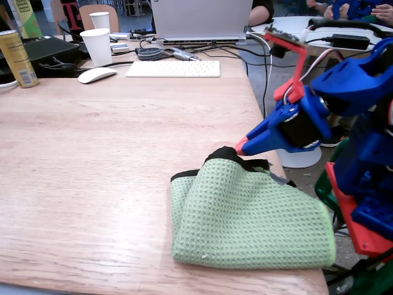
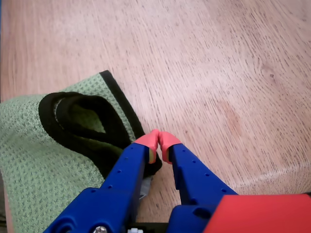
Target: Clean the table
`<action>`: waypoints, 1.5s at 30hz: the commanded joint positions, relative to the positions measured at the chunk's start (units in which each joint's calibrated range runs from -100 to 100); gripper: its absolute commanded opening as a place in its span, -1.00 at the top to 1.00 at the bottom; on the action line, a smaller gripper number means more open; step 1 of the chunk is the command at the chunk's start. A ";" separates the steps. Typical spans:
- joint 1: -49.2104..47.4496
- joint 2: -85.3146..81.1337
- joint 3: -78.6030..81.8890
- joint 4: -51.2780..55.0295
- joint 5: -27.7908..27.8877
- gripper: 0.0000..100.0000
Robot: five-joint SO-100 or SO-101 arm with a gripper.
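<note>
the can (image 1: 16, 58) at the back has writing too small to read. the table (image 1: 92, 160) fills most of the fixed view, and its wood grain runs left to right. a green cloth (image 1: 245, 215) with a black edge lies bunched near the table's right edge. the gripper (image 2: 158, 141) has its red tips touching, right at the cloth's black edge; whether it pinches the cloth, i cannot tell.

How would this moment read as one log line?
pincer: shut, holding nothing | cloth: bunched at table edge, beside pincer | wiping: not begun
</note>
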 commanded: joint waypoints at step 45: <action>-0.56 -0.63 -0.37 -0.90 0.39 1.00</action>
